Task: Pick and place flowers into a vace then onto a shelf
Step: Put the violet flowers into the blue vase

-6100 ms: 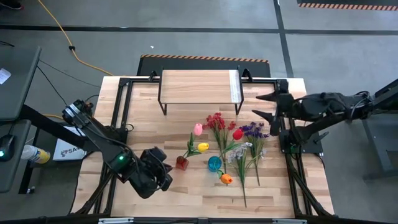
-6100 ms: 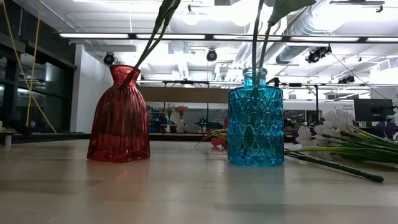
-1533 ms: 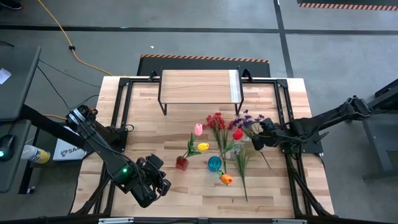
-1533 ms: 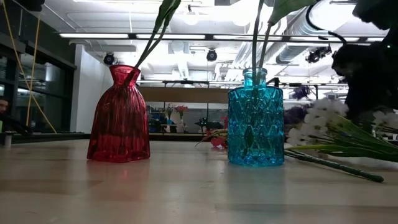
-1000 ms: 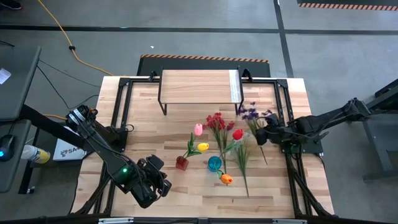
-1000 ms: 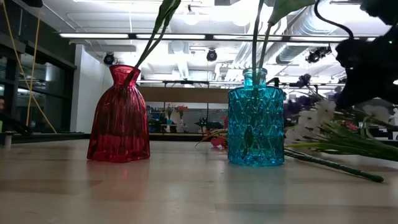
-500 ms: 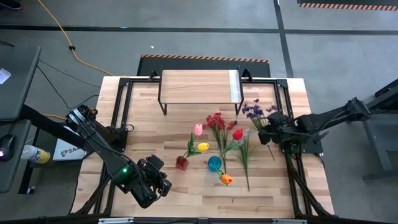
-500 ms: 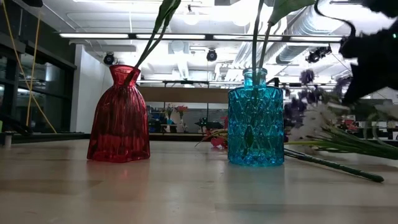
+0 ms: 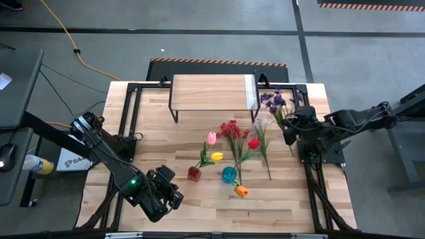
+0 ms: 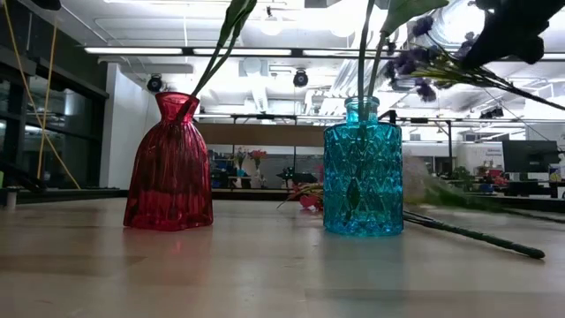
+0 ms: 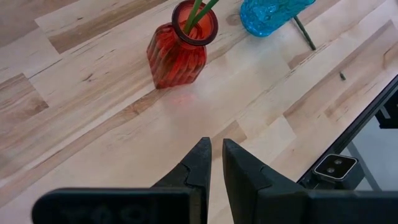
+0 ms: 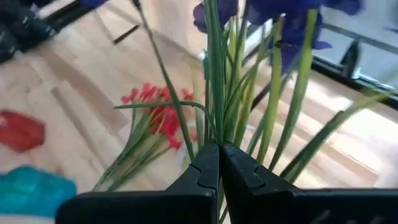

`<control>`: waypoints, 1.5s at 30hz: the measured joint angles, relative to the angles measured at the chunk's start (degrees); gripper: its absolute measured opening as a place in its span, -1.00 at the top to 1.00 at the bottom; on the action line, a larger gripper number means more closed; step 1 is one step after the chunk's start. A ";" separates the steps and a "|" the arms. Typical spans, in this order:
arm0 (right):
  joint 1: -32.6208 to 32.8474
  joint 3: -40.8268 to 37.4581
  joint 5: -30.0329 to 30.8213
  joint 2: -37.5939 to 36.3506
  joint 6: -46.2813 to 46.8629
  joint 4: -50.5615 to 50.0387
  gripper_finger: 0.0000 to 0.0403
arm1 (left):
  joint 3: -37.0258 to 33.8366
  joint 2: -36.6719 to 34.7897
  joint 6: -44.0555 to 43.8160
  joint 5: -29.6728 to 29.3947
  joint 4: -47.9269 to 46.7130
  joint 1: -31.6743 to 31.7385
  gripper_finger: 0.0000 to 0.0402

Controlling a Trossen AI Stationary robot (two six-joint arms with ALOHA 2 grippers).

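Observation:
My right gripper (image 9: 290, 133) hangs over the table's right side, shut on a purple spray (image 9: 275, 100), also seen high in the low view (image 10: 415, 57). A whitish spray (image 9: 263, 141) and a red cluster (image 9: 230, 129) lie flat on the table. The red vase (image 9: 194, 174) holds the pink (image 9: 211, 138) and yellow (image 9: 216, 157) tulips. The blue vase (image 9: 229, 174) holds stems too. The shelf (image 9: 212, 91) stands on its black legs at the far edge. My left gripper (image 11: 216, 149) waits partly open near the front left, holding nothing. My right gripper pinches the purple spray's bunch of green stems (image 12: 214, 124) between its two fingers, below the leaves and well back from the blossoms (image 12: 292, 12). The spray is lifted clear of the table. Its blossoms point toward the far edge, and a short stem end (image 9: 292, 153) trails toward the near side.
An orange tulip (image 9: 242, 191) leans out of the blue vase toward the near edge, a red tulip (image 9: 254, 143) toward the far side. Black frame rails (image 9: 307, 159) run along the table's right and left sides. Bare wood lies near the front edge (image 9: 219, 212).
My right gripper has come down and shut on the purple spray. The spray has come up clear of the table, its blossoms now beside the shelf's right end. The whitish spray has shifted toward the far side and still lies on the table.

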 joint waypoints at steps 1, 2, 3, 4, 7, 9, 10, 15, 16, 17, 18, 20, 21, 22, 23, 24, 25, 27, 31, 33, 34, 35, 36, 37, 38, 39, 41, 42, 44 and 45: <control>0.00 0.39 -0.54 0.74 -0.08 -0.83 1.00 | 0.00 0.00 -0.02 0.00 0.00 0.00 0.63; 0.02 0.72 -0.70 1.40 -0.07 -1.83 1.00 | 0.00 0.00 -0.05 -0.02 0.01 0.00 0.63; 0.02 0.97 -0.60 2.05 0.00 -2.59 1.00 | 0.00 0.00 -0.07 0.00 0.03 0.00 0.63; 0.02 1.17 -0.44 2.60 0.02 -2.94 1.00 | 0.00 0.00 -0.09 -0.02 0.14 0.00 0.63; 0.09 2.05 -2.08 4.15 -0.93 -2.66 1.00 | 0.00 0.00 -0.11 -0.02 0.68 0.00 0.63; 0.71 2.71 -2.79 5.15 -1.26 -2.72 1.00 | 0.00 0.00 -0.11 -0.02 0.93 0.00 0.63; 1.23 3.10 -2.35 5.56 -1.29 -2.71 1.00 | 0.00 0.00 -0.11 -0.01 0.96 0.00 0.63; 4.04 6.09 2.27 6.36 -1.01 -2.68 1.00 | 0.00 0.00 -0.09 -0.02 0.89 0.00 0.63; 4.49 6.81 3.00 6.37 -1.07 -2.69 1.00 | 0.00 0.00 -0.09 -0.02 0.87 0.00 0.63; 4.90 7.57 3.79 6.40 -1.23 -2.73 1.00 | 0.00 0.00 -0.09 -0.02 0.85 0.00 0.63; 5.26 8.43 4.63 6.45 -1.30 -2.73 1.00 | 0.00 0.00 -0.09 -0.01 0.85 0.00 0.63; 5.89 10.41 6.43 6.43 -2.19 -2.71 1.00 | 0.00 0.00 -0.08 -0.02 0.84 0.00 0.63; 6.22 11.50 7.28 6.43 -2.91 -2.60 1.00 | 0.00 0.00 -0.08 -0.02 0.83 0.00 0.63; 6.53 12.55 8.16 6.62 -3.68 -2.05 1.00 | 0.00 0.00 -0.07 -0.02 0.83 0.00 0.63; 6.82 13.59 8.97 6.65 -4.70 -1.44 1.00 | 0.00 0.00 -0.07 -0.02 0.83 0.00 0.63; 7.17 14.59 9.74 6.75 -5.99 -0.43 1.00 | 0.00 0.00 -0.07 0.00 0.83 0.00 0.63; 7.58 15.41 10.21 6.95 -7.34 1.04 1.00 | 0.00 0.00 -0.07 0.00 0.83 0.00 0.63; 8.55 16.90 11.51 7.14 -10.93 5.08 1.00 | 0.00 0.00 -0.06 0.00 0.83 0.00 0.63; 10.78 17.50 12.25 7.17 -20.27 17.16 1.00 | 0.00 0.00 -0.04 0.08 0.83 0.00 0.63; 12.15 17.50 12.22 7.17 -24.58 22.97 1.00 | 0.00 0.00 -0.04 0.55 0.83 0.00 0.63; 12.88 17.50 12.28 7.17 -26.49 25.50 1.00 | 0.00 0.00 -0.04 1.02 0.83 0.00 0.63; 13.70 17.50 12.36 7.19 -28.36 28.04 1.00 | 0.00 0.00 -0.02 1.46 0.83 0.00 0.63; 14.54 17.50 12.34 7.17 -30.07 30.42 1.00 | 0.00 0.00 -0.02 1.67 0.83 0.00 0.63; 15.48 17.50 12.35 7.17 -31.58 32.52 1.00 | 0.00 0.00 0.00 1.84 0.83 0.00 0.63; 16.47 17.50 12.34 7.17 -32.94 34.71 1.00 | 0.00 0.00 -0.02 2.09 0.83 0.00 0.63; 17.50 17.50 12.27 7.17 -34.11 36.81 1.00 | 0.00 0.00 -0.02 2.38 0.83 0.00 0.63; 19.87 17.50 12.26 7.42 -36.63 40.71 1.00 | 0.00 0.00 -0.02 2.50 0.83 0.00 0.63; 21.09 17.50 12.19 7.53 -38.26 43.03 1.00 | 0.00 0.00 -0.01 2.52 0.83 0.00 0.63; 23.83 17.50 11.34 8.14 -41.69 47.08 1.00 | 0.00 0.00 -0.02 2.67 0.83 0.00 0.63; 25.23 17.50 10.53 8.59 -43.30 49.20 1.00 | 0.00 0.00 -0.02 2.67 0.83 0.00 0.63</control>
